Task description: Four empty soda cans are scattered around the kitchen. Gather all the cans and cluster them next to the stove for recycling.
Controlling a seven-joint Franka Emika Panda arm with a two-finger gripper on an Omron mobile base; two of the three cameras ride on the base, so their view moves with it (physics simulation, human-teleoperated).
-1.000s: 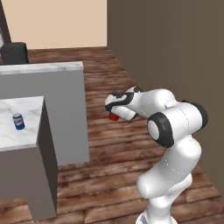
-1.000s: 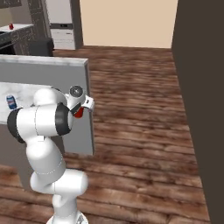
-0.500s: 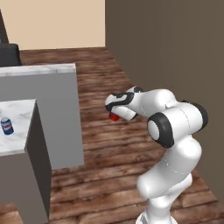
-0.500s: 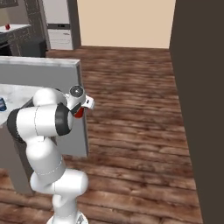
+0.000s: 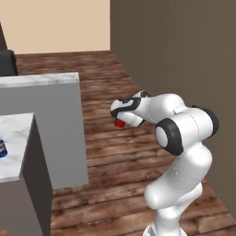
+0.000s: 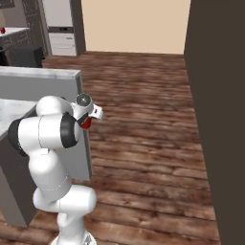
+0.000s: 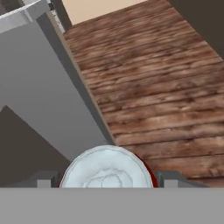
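Observation:
My gripper (image 7: 106, 180) is shut on a red soda can (image 7: 107, 168). In the hand view its silvery top sits between the two fingertips (image 7: 43, 179). From the left base view the gripper (image 5: 121, 117) hangs at chest height over the wood floor, with the can (image 5: 120, 123) red beneath it. The right base view has the same can (image 6: 86, 124) in the gripper (image 6: 89, 118), beside the grey island's end. A small blue and white can (image 5: 2, 148) stands on the low marble counter (image 5: 18, 138). I cannot make out the stove.
The grey island (image 5: 50, 124) with its marble top stands close on the left. A dark brown wall (image 6: 217, 95) runs along the right. Wood plank floor (image 6: 139, 115) stretches ahead to a beige wall. A tiny red thing (image 6: 2, 30) sits on a far counter.
The whole picture has shifted: the base has moved, so the island and counter have slid left in both base views. The arm keeps its pose with the can in its grip.

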